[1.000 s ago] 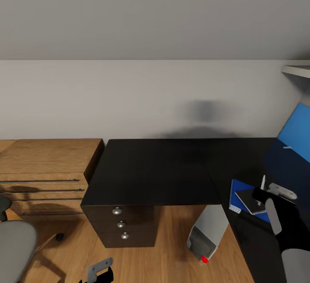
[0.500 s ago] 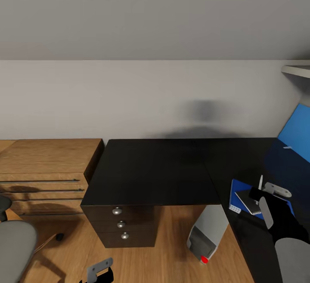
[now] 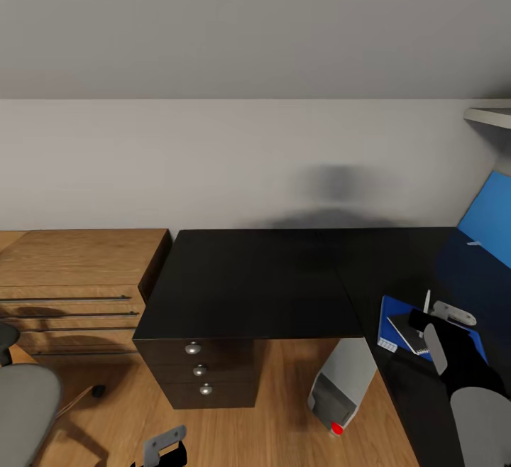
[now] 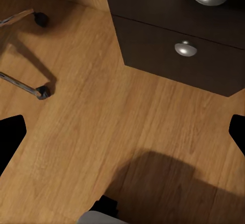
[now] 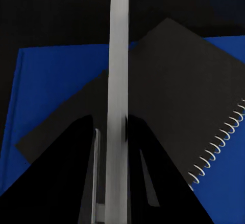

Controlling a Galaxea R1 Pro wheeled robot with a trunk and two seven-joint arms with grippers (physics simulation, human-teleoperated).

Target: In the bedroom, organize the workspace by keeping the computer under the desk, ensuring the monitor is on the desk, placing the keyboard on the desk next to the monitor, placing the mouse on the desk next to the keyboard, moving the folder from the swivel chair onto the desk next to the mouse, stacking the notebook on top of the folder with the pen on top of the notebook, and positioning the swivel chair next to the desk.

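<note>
Pen (image 5: 118, 81): pinched upright in the right gripper (image 3: 426, 321), poised over the spiral notebook (image 5: 173, 96).
Notebook: lay on the blue folder (image 5: 46, 91) atop the desk (image 3: 255, 282).
Left gripper (image 4: 122, 132): fingers spread, empty, above wooden floor (image 4: 92, 106).
Risk: released tilted, the pen might roll off the notebook.
Writing: none legible.

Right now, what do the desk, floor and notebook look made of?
Desk: matte black board, probably laminate; flat and unglossy. Floor: light wood planks with visible grain. Notebook: dark matte cover, perhaps card or plastic, with pale wire spiral binding along one edge.
</note>
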